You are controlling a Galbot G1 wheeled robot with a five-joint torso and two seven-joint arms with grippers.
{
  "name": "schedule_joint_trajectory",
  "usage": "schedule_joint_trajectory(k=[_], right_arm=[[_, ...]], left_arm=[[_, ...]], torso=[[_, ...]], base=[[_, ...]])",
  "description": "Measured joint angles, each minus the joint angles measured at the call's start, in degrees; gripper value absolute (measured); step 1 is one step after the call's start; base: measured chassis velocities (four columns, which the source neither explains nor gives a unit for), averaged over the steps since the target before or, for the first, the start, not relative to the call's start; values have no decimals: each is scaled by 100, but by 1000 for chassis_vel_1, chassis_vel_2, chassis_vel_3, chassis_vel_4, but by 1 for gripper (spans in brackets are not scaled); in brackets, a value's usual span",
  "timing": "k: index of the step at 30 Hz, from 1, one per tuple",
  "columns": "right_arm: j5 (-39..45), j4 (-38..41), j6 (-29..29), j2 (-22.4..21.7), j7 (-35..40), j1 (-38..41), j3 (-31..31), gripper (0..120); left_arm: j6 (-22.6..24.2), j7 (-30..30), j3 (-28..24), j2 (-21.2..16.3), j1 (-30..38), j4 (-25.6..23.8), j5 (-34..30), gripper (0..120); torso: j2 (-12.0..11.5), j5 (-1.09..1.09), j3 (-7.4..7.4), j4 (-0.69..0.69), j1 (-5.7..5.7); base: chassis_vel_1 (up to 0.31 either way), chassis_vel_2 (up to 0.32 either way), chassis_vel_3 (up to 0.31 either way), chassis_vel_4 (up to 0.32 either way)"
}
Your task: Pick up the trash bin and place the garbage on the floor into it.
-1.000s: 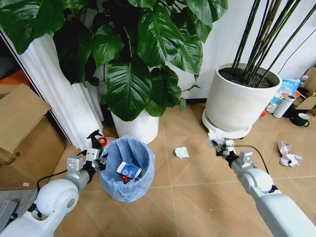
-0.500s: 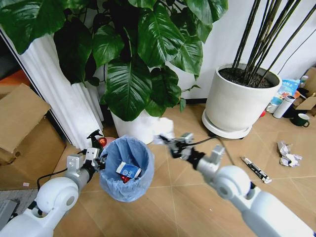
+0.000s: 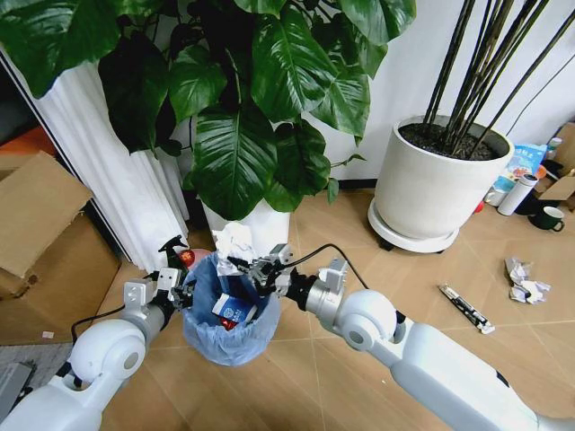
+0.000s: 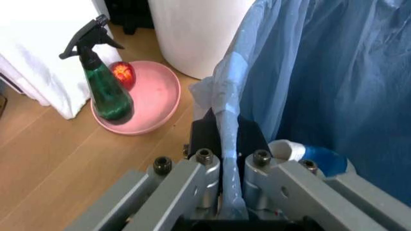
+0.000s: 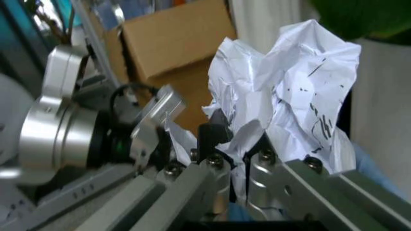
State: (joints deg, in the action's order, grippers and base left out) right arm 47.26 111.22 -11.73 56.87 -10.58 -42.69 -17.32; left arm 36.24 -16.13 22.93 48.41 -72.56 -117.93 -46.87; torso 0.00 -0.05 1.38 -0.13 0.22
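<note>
While the left gripper [image 3: 177,289] pinches the rim of the bin [image 3: 232,310] on its left side, the right gripper [image 3: 254,267] hangs over the bin's mouth with a paper wad [image 3: 234,242] clamped between its fingers. That is the relation that counts: the wad sits directly above the blue bag's opening, toward the far rim, so the bin lies straight below it and a release looks likely to land inside. A blue-white packet [image 3: 234,312] already lies in the bag. The right arm reaches across from the right, its long axis pointing left over the rim.

From the right wrist view, the wad [image 5: 282,91] bulges out well past the fingertips, held only by its lower folds, and the left wrist [image 5: 70,130] shows close behind it, with a cardboard box [image 5: 173,48] beyond. None of that tells how far the wad stands above the opening; the head view does.

Over on the left wrist view, the closed fingers [image 4: 205,168] squeeze a fold of blue bag [image 4: 321,86] and rim between them, and a green spray bottle [image 4: 103,82] stands on a pink dish [image 4: 151,103] just beside the bin.

Still on the floor, well off to the right: a stick wrapper [image 3: 465,309] and more crumpled paper [image 3: 523,280]. The job looks partway done.
</note>
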Motion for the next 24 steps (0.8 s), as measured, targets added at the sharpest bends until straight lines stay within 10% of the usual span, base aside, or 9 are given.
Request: schedule_joint_trajectory(k=[24], right_arm=[[-179,-42,44,69,228,-4,363,95]], left_arm=[[-1,-20,66,71,-39,-12,11,0]], torso=[[0,0,0,2,0]], base=[[0,0,0,0]])
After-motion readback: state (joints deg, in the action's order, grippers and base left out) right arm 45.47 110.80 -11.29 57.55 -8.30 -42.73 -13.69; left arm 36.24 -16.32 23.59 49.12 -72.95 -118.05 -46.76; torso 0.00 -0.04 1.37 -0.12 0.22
